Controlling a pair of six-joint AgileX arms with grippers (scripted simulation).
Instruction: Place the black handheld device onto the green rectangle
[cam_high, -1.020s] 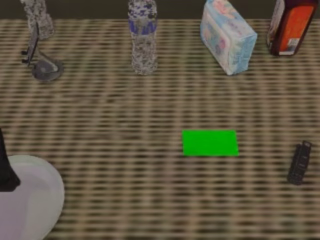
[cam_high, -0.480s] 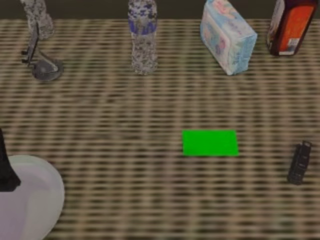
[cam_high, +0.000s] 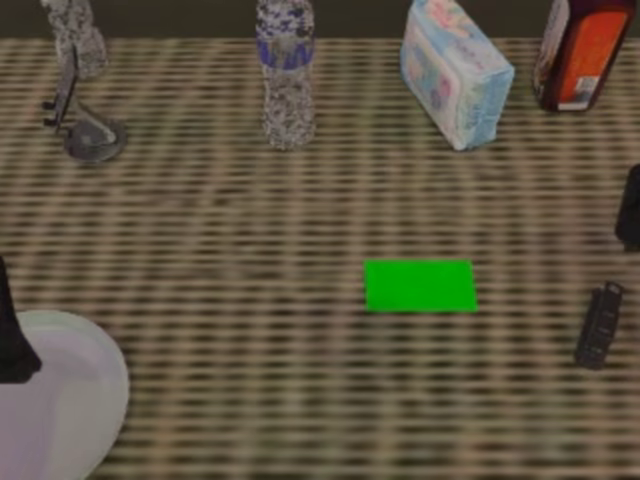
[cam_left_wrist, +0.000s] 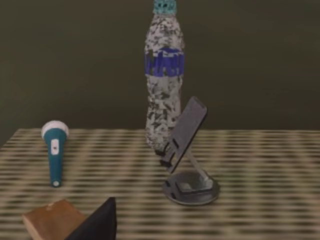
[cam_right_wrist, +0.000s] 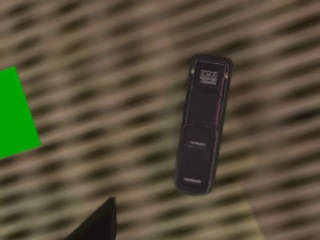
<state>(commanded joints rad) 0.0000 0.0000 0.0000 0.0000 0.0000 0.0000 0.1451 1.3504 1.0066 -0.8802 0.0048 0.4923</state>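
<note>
Black handheld device (cam_right_wrist: 202, 125), slim, ridged

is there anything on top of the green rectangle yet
No. The green rectangle lies bare on the woven table. The black handheld device rests on the table to its right, apart from it. Nothing covers the rectangle, so no part of it is hidden.

The black handheld device (cam_high: 600, 327) lies right of the green rectangle (cam_high: 420, 286), apart.
</note>
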